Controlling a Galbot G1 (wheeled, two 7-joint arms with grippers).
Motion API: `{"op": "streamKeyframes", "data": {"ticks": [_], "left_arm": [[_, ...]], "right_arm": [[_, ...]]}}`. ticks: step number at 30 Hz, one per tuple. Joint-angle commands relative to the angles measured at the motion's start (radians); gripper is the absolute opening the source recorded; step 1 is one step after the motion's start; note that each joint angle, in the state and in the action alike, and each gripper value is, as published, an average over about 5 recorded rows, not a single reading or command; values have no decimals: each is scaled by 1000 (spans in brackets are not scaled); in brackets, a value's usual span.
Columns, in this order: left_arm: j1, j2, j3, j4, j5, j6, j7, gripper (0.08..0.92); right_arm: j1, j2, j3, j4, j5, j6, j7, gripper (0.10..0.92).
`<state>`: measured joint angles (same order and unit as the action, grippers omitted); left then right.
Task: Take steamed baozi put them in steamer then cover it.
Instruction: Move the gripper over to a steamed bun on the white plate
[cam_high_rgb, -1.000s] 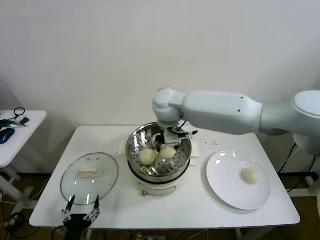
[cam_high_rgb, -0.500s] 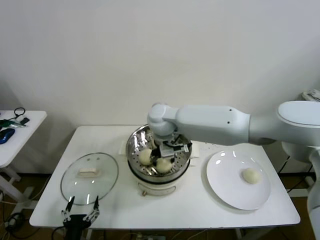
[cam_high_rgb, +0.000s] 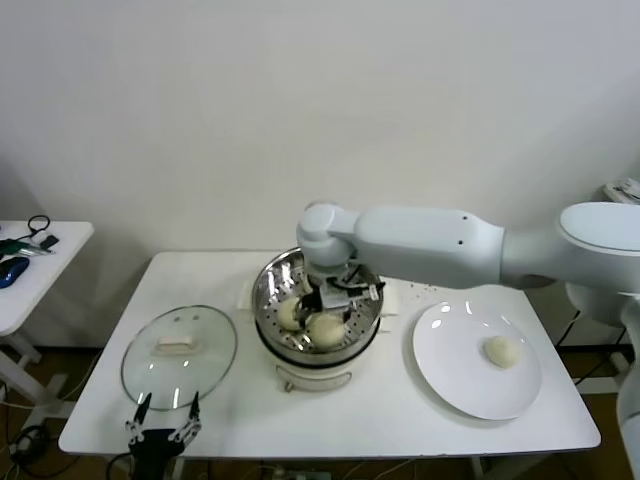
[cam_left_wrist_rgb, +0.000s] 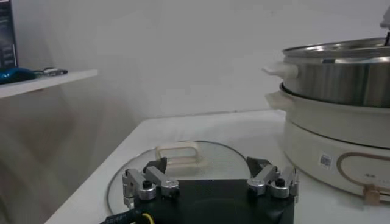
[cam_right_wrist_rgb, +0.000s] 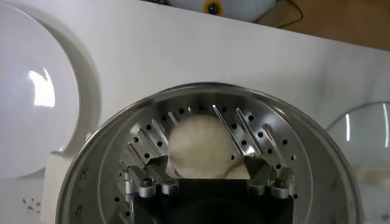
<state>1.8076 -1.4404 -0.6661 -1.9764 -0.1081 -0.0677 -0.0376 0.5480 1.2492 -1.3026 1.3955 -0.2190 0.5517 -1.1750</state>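
Small cream-white baozi (cam_right_wrist_rgb: 199, 144) lying in shiny steel steamer (cam_high_rgb: 317, 312) at table centre; right gripper (cam_right_wrist_rgb: 207, 159) hovering over, fingers spread, holding nothing.

steamer (cam_left_wrist_rgb: 341, 131) base sticker — unreadable, no legible text

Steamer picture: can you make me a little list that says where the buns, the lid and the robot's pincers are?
Buns in steamer: three can be seen, one under the right pincer, one beside it, one mostly hidden behind it
Bun on plate: one
Lid: flat on the table, left of the steamer
Right pincer: open, inside the steamer over a bun
Left pincer: open, at the table's near edge by the lid
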Motion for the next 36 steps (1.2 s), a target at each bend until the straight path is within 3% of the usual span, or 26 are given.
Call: {"op": "streamKeyframes", "data": {"ticks": [1,5,9,15,26,36], "left_arm": [[3,5,-3,-13,5,2,1,823],[3,13,-5,-23,6,4,2,823],[1,18,-4,-25,6,4,3,823],[1,25,-6,-24,1,3,3,823],[4,24,-14,-26,1,4,3,823],[9,23,-18,-37,10,9,3,823]], "right_arm": [[140,-154,-21,-9,118,-175,91,823],[281,-271,-174,13,313,-424,195,823],[309,-382,-217,30,513,-664,201,823],[238,-556,-188,52,621,-860,207,823],[-139,-769,26,-5,385,-809,96,823],[-513,-801,356,-131,233,-745,66,823]]}}
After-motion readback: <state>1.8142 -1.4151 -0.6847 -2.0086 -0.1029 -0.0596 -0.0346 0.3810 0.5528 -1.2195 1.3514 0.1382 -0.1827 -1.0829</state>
